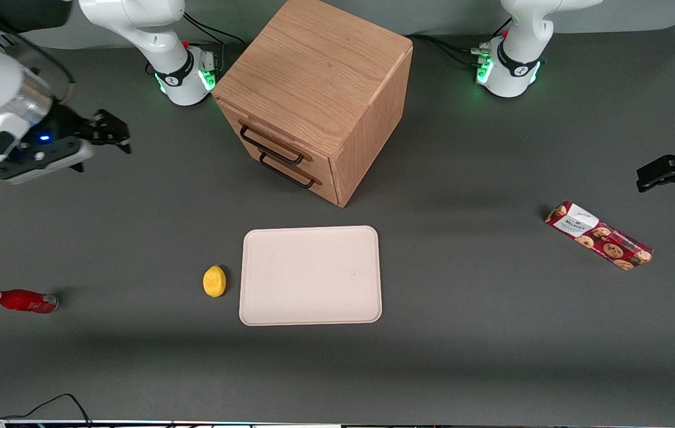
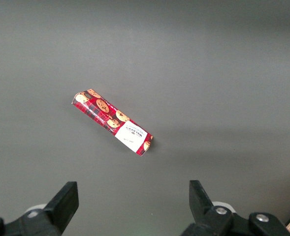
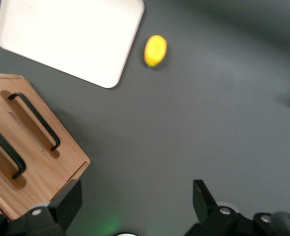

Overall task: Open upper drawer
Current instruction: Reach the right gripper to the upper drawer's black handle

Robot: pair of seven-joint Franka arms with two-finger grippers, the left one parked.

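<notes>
We see the claw (image 1: 112, 132) held above the table (image 1: 462, 333), well apart from the cabinet (image 1: 313, 89) and toward the working arm's end; its fingers (image 3: 206, 199) are spread wide and hold nothing. The cabinet stands on the table between the two arm bases, its front turned at an angle toward the working arm. The upper drawer (image 1: 266, 138) sits in that front, pushed in flush, its thin black wire handle (image 1: 270, 145) just above the lower drawer (image 1: 289, 172). Nearer the front camera than the cabinet lies a pale tray (image 1: 311, 275), with a lemon (image 1: 214, 280) just beside it. A red bottle (image 1: 21, 300) lies on its side, farther from the cabinet toward the working arm's end. A cookie packet (image 1: 599, 235) lies toward the parked arm's end.
</notes>
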